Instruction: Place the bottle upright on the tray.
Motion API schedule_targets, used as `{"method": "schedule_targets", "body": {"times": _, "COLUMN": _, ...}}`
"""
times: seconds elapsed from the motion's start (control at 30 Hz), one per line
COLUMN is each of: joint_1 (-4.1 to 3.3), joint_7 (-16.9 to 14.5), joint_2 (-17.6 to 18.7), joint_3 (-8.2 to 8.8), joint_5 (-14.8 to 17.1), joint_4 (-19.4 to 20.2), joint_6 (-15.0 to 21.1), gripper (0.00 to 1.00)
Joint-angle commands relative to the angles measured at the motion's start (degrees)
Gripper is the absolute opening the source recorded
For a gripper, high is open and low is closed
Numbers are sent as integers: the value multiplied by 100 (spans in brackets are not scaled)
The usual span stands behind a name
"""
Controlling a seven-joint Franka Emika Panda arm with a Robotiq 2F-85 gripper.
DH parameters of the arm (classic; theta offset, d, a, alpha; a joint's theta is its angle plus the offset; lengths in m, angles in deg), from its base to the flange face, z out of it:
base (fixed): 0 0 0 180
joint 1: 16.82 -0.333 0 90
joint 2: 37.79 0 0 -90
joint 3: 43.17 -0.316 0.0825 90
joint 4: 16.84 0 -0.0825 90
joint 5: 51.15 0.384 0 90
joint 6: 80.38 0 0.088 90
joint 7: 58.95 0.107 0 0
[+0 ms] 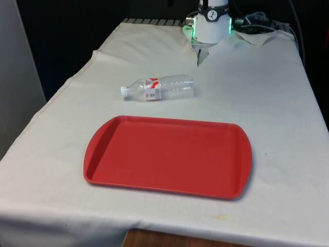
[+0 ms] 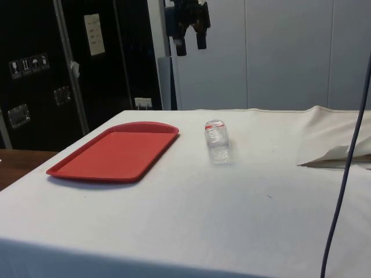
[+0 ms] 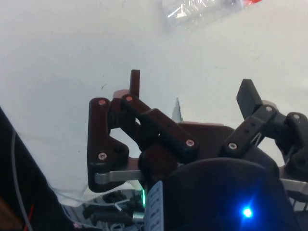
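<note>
A clear plastic bottle (image 1: 159, 88) with a white cap and a red and white label lies on its side on the white cloth, just beyond the far edge of the red tray (image 1: 164, 154). In the side view the bottle (image 2: 217, 141) rests to the right of the tray (image 2: 116, 153), its base facing the camera. My gripper (image 2: 191, 45) hangs high above the table, over the gap between tray and bottle, open with nothing between its fingers. In the wrist view the gripper (image 3: 192, 86) has its fingers spread wide, and the bottle (image 3: 202, 8) lies far below on the cloth.
The robot base (image 1: 211, 23) stands at the table's far end with cables and rumpled cloth (image 1: 259, 33) beside it. A cloth fold (image 2: 336, 155) and a hanging cable (image 2: 348, 162) sit at the side view's right. The table's wooden edge (image 1: 154, 239) shows near the front.
</note>
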Motion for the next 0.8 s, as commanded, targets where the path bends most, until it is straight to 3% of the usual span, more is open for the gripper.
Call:
{"method": "schedule_targets", "body": {"times": 0.0, "joint_1": 0, "joint_7": 11, "joint_2": -6, "joint_3": 0, "joint_5": -11, "joint_4": 34, "joint_6": 52, "gripper": 100}}
{"method": "schedule_targets", "body": {"times": 0.3, "joint_1": 17, "joint_7": 223, "joint_2": -34, "joint_3": 0, "joint_5": -223, "joint_4": 378, "joint_6": 647, "gripper": 100}}
{"method": "schedule_targets", "body": {"times": 0.33, "joint_1": 0, "joint_7": 160, "joint_2": -11, "joint_3": 6, "joint_5": -160, "joint_4": 315, "joint_6": 527, "gripper": 100}}
{"method": "schedule_targets", "body": {"times": 0.4, "joint_1": 17, "joint_7": 252, "joint_2": -17, "joint_3": 6, "joint_5": -252, "joint_4": 470, "joint_6": 808, "gripper": 100}}
{"method": "schedule_targets", "body": {"times": 0.77, "joint_1": 34, "joint_7": 258, "joint_2": 115, "joint_3": 74, "joint_5": -264, "joint_4": 756, "joint_6": 1341, "gripper": 100}}
